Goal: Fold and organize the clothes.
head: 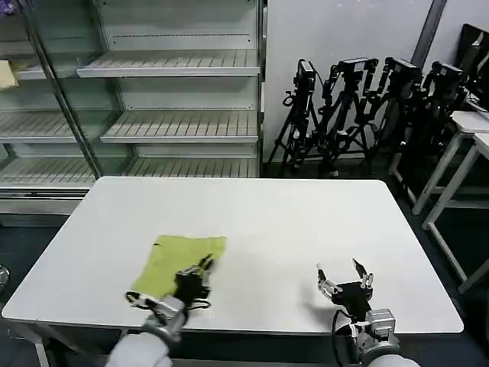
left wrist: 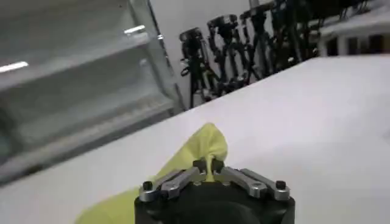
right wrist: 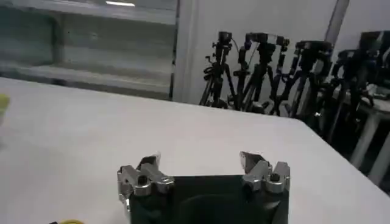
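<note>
Shelving (head: 179,92), pale and bare, stands far beyond both grippers, with a cluster of black camera tripods (head: 359,107) beside it against the wall. Nearer lies a white table (head: 306,222), which both arms reach over from its near edge.

Lime T-shirt (head: 183,260): a plain yellow-green piece of soft, thin fabric, already folded into a rough rectangle with no print or readable writing on it. It is partly raised off the table directly under and just ahead of the left gripper (head: 205,265), well apart from the right gripper. A small dark mark shows at its far corner, too small to identify.

From the left wrist view, the left gripper (left wrist: 210,163) has its fingertips pinched together on a raised peak of the T-shirt (left wrist: 198,149), lifting that fold well off the table (left wrist: 317,115).

The right gripper (head: 344,275) hovers over bare table with its fingers spread wide and nothing between them; the right wrist view shows the same open stance (right wrist: 200,163).
</note>
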